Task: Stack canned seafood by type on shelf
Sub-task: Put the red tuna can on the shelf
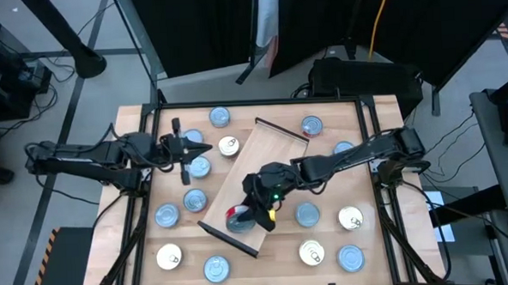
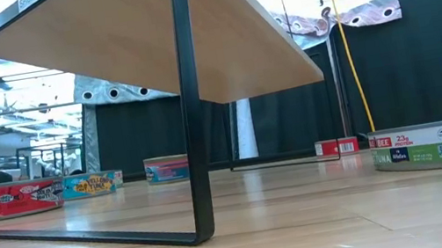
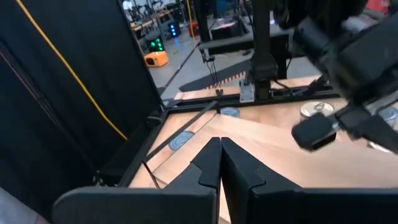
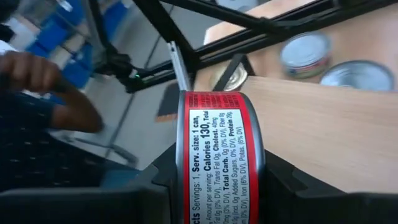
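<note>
While the red-labelled tin (image 4: pixel 221 158) sits on edge, clamped between the right gripper (image 1: pixel 255 213)'s two fingers, it hangs over the near end of the shelf (image 1: pixel 255 172), close to that end's dark rail (image 1: pixel 228 237). This shelf lies skewed across the middle of the butcher-block tabletop (image 1: pixel 134 251), its other rail (image 1: pixel 281 129) toward the far side. Loose tins ring it: a blue-topped tin (image 1: pixel 220 117) and another (image 1: pixel 312 124) at the far edge, a silver-topped tin (image 1: pixel 229 146) just beside the shelf's left long side, more blue ones (image 1: pixel 167 216) on the left, and a mix of both kinds (image 1: pixel 350 217) on the right and along the near edge.

Out on the left, the left gripper (image 1: pixel 196 148) hovers with its fingers pressed together and holding nothing, near a blue tin (image 1: pixel 198 167).

From table height, the shelf stands on thin black legs (image 2: pixel 191 102), with bare wood underneath and tins (image 2: pixel 431 147) spaced well apart. Black curtains (image 2: pixel 424 56) close off the far side. A person's arm (image 4: pixel 43 87) shows beyond the table edge in the right wrist view.
</note>
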{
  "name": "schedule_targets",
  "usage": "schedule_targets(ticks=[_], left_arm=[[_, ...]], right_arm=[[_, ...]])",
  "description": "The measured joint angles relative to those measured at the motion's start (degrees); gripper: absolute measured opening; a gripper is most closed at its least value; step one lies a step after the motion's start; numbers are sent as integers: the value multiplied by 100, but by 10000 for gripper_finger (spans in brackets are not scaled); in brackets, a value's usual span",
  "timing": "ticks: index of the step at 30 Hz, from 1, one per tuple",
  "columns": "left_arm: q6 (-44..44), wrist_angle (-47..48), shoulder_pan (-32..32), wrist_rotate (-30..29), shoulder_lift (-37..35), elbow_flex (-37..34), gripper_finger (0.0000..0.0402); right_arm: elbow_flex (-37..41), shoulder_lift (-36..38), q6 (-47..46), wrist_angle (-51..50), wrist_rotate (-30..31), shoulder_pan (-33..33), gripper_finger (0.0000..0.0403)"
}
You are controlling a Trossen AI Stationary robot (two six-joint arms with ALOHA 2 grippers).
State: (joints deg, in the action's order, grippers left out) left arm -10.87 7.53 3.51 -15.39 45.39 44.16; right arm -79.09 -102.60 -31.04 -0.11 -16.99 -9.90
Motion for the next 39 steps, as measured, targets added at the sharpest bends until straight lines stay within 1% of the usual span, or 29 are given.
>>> schedule_targets(ticks=[3, 6, 9, 12, 15, 23, 25, 28, 32, 39], left_arm=[[3, 228, 1, 14, -131, 0, 12], [47, 363, 0, 18, -212, 0, 12], [50, 403, 0, 26, -228, 0, 12], [130, 428, 0, 28, -228, 0, 12], [144, 437, 0, 30, -228, 0, 12], [146, 443, 2, 32, -228, 0, 12], [147, 448, 0, 32, -228, 0, 12], [146, 452, 0, 32, -228, 0, 12], [146, 459, 0, 32, -228, 0, 12], [146, 458, 0, 34, -228, 0, 13]], right_arm=[[0, -125, -270, 162, -517, 63, 127], [0, -197, -434, 228, -704, 98, 128], [0, -247, -455, 143, -630, 123, 128], [0, -244, -414, 5, -300, 159, 138], [0, -239, -326, -136, -237, 207, 170], [0, -239, 12, -183, -128, 201, 287], [0, -239, 158, -183, -107, 202, 308], [-2, -231, 398, -369, -105, 202, 329], [-2, -231, 657, -734, -107, 195, 335], [-2, -231, 622, -714, -131, 159, 322]])
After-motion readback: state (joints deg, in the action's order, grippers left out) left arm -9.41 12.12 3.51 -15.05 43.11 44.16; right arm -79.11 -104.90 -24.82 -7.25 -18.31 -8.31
